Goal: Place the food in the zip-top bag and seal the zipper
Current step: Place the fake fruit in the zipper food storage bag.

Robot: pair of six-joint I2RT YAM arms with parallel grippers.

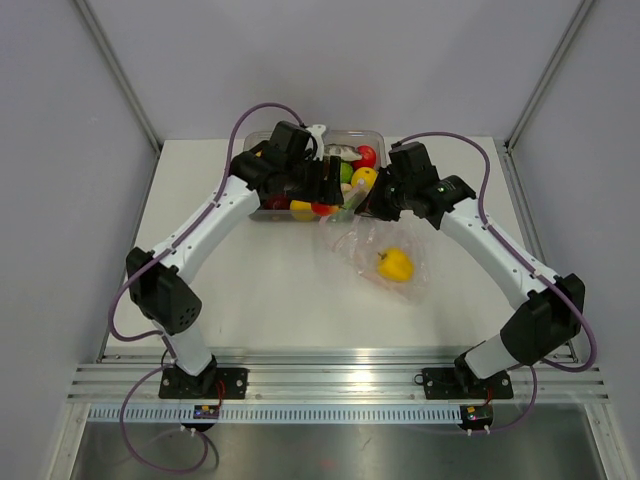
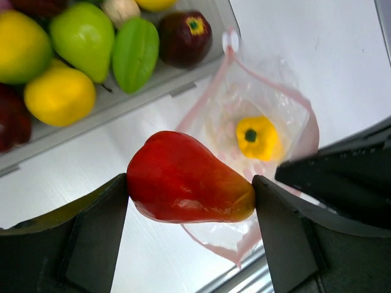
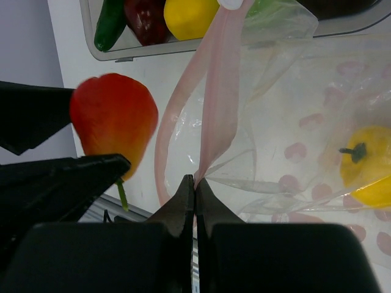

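Dropping the red fruit (image 2: 183, 177) cleanly depends on a wide mouth. The left hand (image 2: 190, 190) is closed on the fruit, a finger at each end, and holds it above the near lip of the bag (image 2: 287, 116). The bag lies on the surface (image 2: 305, 36) just beside the tub (image 2: 122, 101), a yellow pepper (image 2: 257, 137) inside it. The right hand (image 3: 194, 183) is pinched tight on the zipper (image 3: 220, 91), lifting one lip so the mouth gapes. The fruit should probably go further in, toward the pepper, and lower before the fingers part; released here it could strike the lip and roll away. More food waits in the tub, and the zipper is unsealed.
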